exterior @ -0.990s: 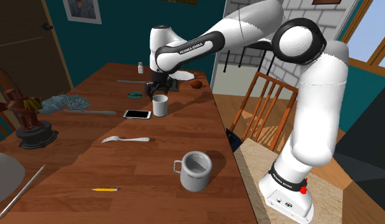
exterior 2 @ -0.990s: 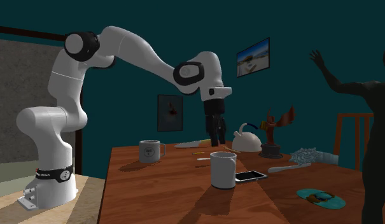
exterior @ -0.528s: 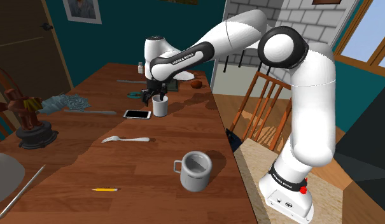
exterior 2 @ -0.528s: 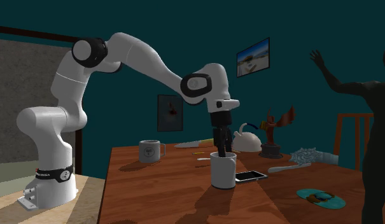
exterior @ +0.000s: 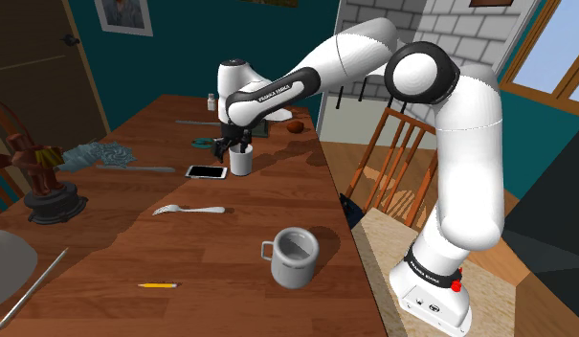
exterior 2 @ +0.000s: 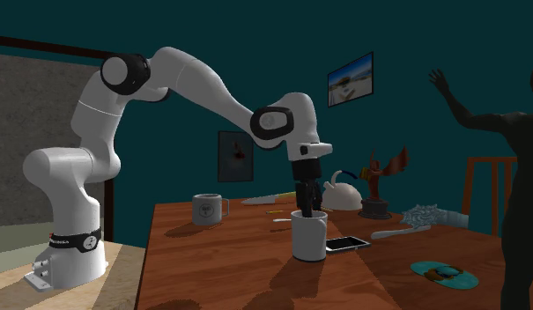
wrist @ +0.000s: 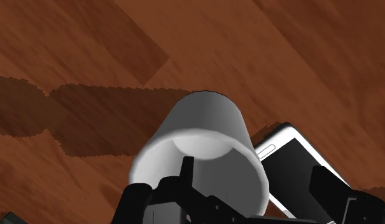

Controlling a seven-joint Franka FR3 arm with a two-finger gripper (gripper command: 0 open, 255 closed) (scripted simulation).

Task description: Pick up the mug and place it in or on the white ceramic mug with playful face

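- While the wooden table [exterior: 115,244] carries everything, running from 6 towards 12 o'clock in the shoulder view, the white arm [exterior: 459,163] rises from its stand [exterior: 435,287] at 4 o'clock and stretches over to about 11 o'clock.
- The handled mug [exterior: 295,257], grey-white, stands upright near the stand. In the shoulder view its handle is at its 9 o'clock and its mouth faces up, the inside showing plain grey wall. In the second exterior view [exterior 2: 207,209] a small dark marking sits on its side.
- The plain mug [exterior: 241,160], white, stands upright farther along the table. It is well apart from the handled mug, at that mug's 11 o'clock in the shoulder view.
- The black gripper [exterior: 234,147] points straight down onto the plain mug [wrist: 203,137] with its jaws parted. One finger [wrist: 186,170] dips inside the mouth and the other [wrist: 328,191] stands outside, clear of the wall — straddling the rim, clasping nothing. Whether the inner finger touches the wall I cannot tell.
- A phone [exterior: 206,172] lies flat, screen up, just beside the plain mug at its 8 o'clock in the shoulder view.
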